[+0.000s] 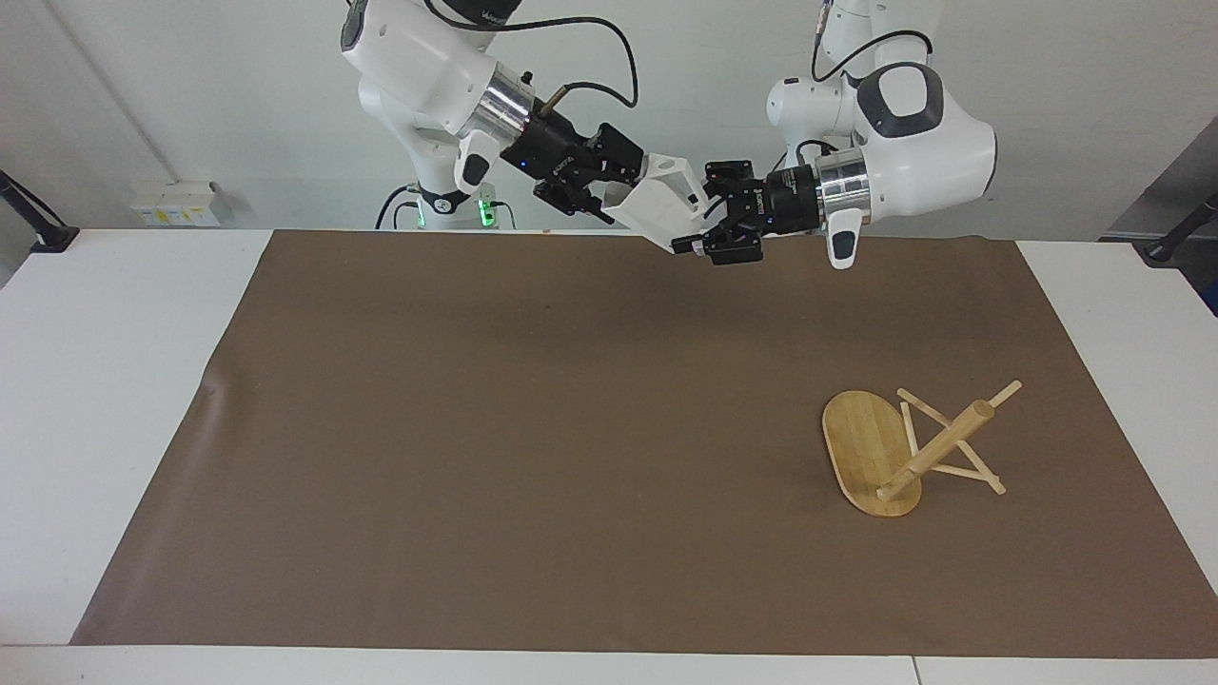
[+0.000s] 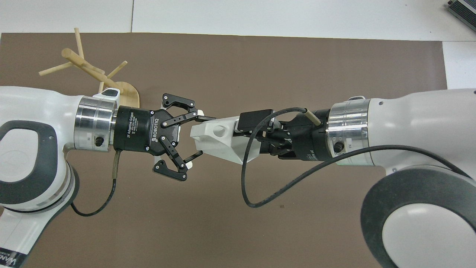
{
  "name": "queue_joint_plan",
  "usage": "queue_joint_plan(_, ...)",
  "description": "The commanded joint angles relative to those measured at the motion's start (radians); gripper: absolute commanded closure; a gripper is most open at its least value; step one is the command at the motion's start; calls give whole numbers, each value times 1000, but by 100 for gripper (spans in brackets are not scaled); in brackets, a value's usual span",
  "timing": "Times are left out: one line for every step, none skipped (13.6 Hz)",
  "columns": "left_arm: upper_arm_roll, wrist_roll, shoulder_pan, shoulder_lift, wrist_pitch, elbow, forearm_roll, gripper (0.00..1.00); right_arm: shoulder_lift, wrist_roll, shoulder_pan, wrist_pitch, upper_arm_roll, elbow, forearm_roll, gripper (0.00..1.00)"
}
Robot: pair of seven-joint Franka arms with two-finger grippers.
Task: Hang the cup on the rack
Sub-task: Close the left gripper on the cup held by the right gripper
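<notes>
The white faceted cup [image 1: 658,203] is up in the air over the mat's edge nearest the robots. My right gripper [image 1: 614,190] is opening at its rim end. The cup also shows in the overhead view [image 2: 217,143], with the right gripper [image 2: 243,136] on its rim and the handle's round hole facing up. My left gripper [image 1: 699,211] has its fingers on either side of the cup's base end [image 2: 199,136], closed on it. The bamboo rack [image 1: 937,447] lies tipped on its side toward the left arm's end of the table; it also shows in the overhead view [image 2: 87,69].
A brown mat [image 1: 533,457] covers most of the white table [image 1: 95,381]. The rack's oval base [image 1: 861,442] stands on edge with pegs resting on the mat. A power strip [image 1: 176,203] sits at the table's edge by the wall.
</notes>
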Motion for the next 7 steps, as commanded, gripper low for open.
queue_joint_plan(5,-52,42,-30,-60,-2,89,100,-6,22,-1,13,4,-2,19,0)
queue_joint_plan(4,-55,56,-35,-60,-4,112,100,-6,22,-1,13,4,-1,19,0)
queue_joint_plan(5,-57,59,-35,-60,-4,138,100,-6,21,-1,11,4,-1,15,0)
queue_joint_plan(5,-57,68,-35,-60,-4,164,100,-7,18,-2,8,2,-1,6,0)
queue_joint_plan(4,-68,85,-35,-62,-5,192,100,-7,16,-2,8,1,-1,5,0)
queue_joint_plan(5,-153,88,-44,-57,-14,222,100,-7,16,-2,8,-4,-1,5,0)
queue_joint_plan(5,-190,96,-44,-47,-14,271,100,-7,16,-2,7,-5,-1,5,0)
